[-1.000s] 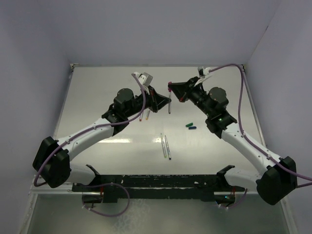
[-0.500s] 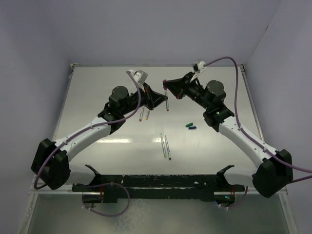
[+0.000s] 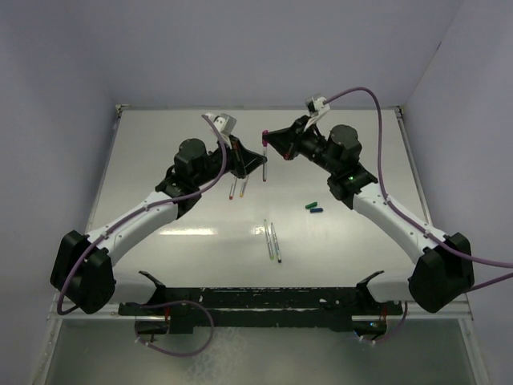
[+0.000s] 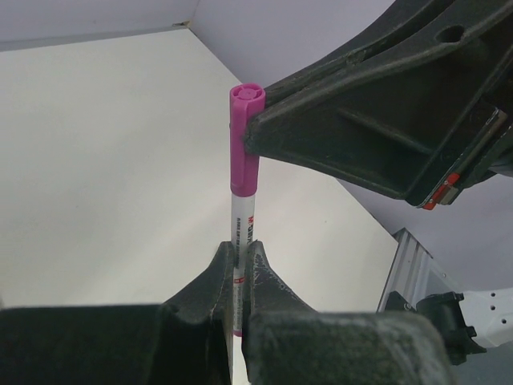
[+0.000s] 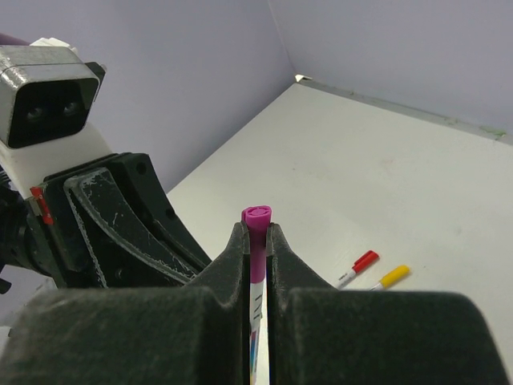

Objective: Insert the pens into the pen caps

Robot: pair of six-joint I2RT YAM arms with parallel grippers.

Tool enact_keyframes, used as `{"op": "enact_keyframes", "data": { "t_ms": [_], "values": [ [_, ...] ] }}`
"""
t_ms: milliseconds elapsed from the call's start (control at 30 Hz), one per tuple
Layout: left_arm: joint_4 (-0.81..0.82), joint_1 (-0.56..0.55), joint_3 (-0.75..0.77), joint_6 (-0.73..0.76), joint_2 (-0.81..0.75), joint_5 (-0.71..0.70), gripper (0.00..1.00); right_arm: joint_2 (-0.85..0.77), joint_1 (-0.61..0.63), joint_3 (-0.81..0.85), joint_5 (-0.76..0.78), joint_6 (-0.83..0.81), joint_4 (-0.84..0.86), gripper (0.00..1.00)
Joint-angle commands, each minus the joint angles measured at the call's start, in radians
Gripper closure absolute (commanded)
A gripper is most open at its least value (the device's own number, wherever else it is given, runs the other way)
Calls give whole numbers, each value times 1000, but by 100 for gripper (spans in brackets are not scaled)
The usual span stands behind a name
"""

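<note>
A purple pen cap (image 4: 244,140) sits on the top end of a thin white pen (image 4: 242,233) held upright above the table. My left gripper (image 4: 239,253) is shut on the pen's barrel. My right gripper (image 5: 256,237) is shut on the purple cap (image 5: 257,218). From above, the left gripper (image 3: 263,163) and the right gripper (image 3: 267,136) meet at the table's far middle. Two bare pens (image 3: 272,241) lie side by side mid-table. A green cap (image 3: 309,205) and a blue cap (image 3: 317,211) lie to their right.
A red-capped pen (image 3: 232,189) and a yellow-capped pen (image 3: 243,187) lie together just below the left gripper; the right wrist view also shows the red one (image 5: 358,265) and the yellow one (image 5: 391,277). Pale walls enclose the table on three sides.
Both grippers have moved left together, carrying the pen and purple cap. The pens and caps on the table have not moved.
</note>
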Motion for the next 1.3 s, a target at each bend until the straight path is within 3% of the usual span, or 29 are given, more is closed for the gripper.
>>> {"op": "enact_keyframes", "data": {
  "t_ms": [0, 200, 367, 600, 700, 900, 1267],
  "values": [
    [375, 66, 80, 8, -68, -130, 100, 57, 27, -54, -108, -54, -344, 100],
    [320, 73, 97, 7, -39, -61, 100, 58, 27, -55, -89, -46, -307, 100],
    [151, 72, 81, 46, -20, 9, 100, 64, 27, 37, -25, -40, -250, 100],
    [-129, 72, -14, 130, 9, 41, 100, -26, 27, 140, 135, -31, -162, 59],
    [-200, 72, -49, 145, 27, 16, 100, -84, 27, 154, 183, -33, -169, 51],
    [-304, 72, 11, 155, 156, -35, 100, -144, 26, 159, 341, -86, -264, 49],
    [-457, 72, 304, 149, 489, -96, 100, -179, 26, 100, 605, -49, -494, 50]
  ]
}}
